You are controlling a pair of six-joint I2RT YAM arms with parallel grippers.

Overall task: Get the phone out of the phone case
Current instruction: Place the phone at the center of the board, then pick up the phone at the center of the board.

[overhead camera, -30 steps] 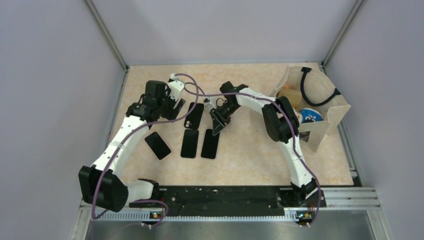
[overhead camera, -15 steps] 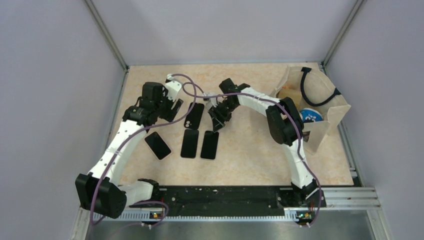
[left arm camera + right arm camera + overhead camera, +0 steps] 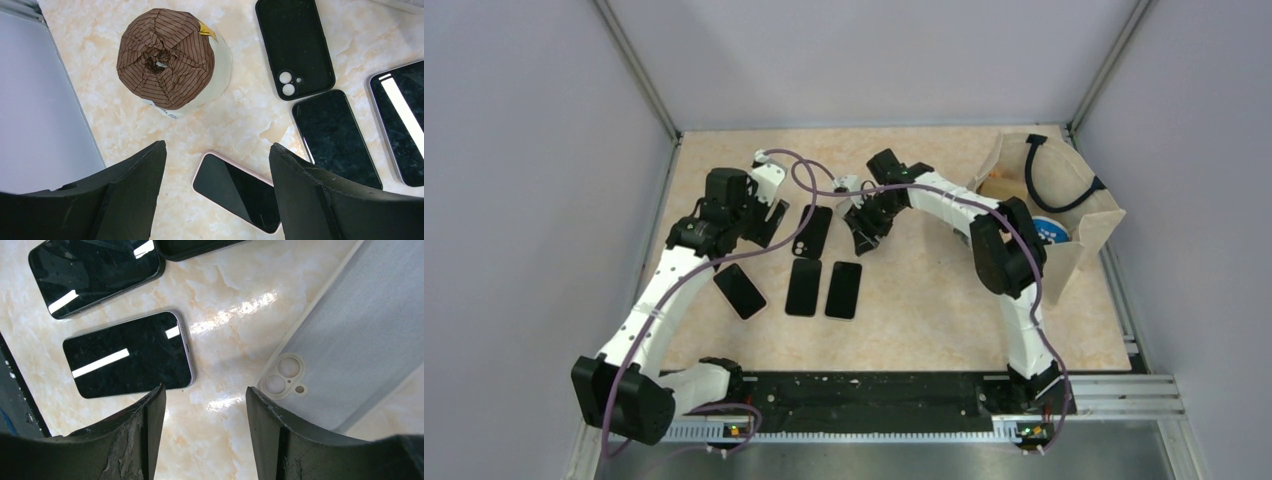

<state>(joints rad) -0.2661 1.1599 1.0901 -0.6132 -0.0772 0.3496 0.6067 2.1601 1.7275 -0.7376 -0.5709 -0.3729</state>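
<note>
A phone in a pink case (image 3: pixel 235 192) (image 3: pixel 739 290) lies screen up and tilted on the table. My left gripper (image 3: pixel 217 147) (image 3: pixel 764 218) hovers open over it, apart from it, with the phone showing between the fingertips. An empty black case (image 3: pixel 295 47) (image 3: pixel 811 230) lies nearby, with two bare phones (image 3: pixel 804 287) (image 3: pixel 844 289) side by side in front of it. My right gripper (image 3: pixel 204 390) (image 3: pixel 864 235) is open over bare tabletop with nothing in it. A pale grey case (image 3: pixel 350 335) lies flat just to its right, and the nearer bare phone (image 3: pixel 127 355) to its left.
A brown striped paper wrapper (image 3: pixel 167 57) sits on the table by the left wall (image 3: pixel 35 110). An open cream fabric bag at the right has a black handle (image 3: pixel 1049 180) and holds a blue roll (image 3: pixel 1046 232). Grey walls enclose the table.
My right gripper has opened wider and drawn back a little from the two phones. The left gripper has drifted slightly left and stayed open.
</note>
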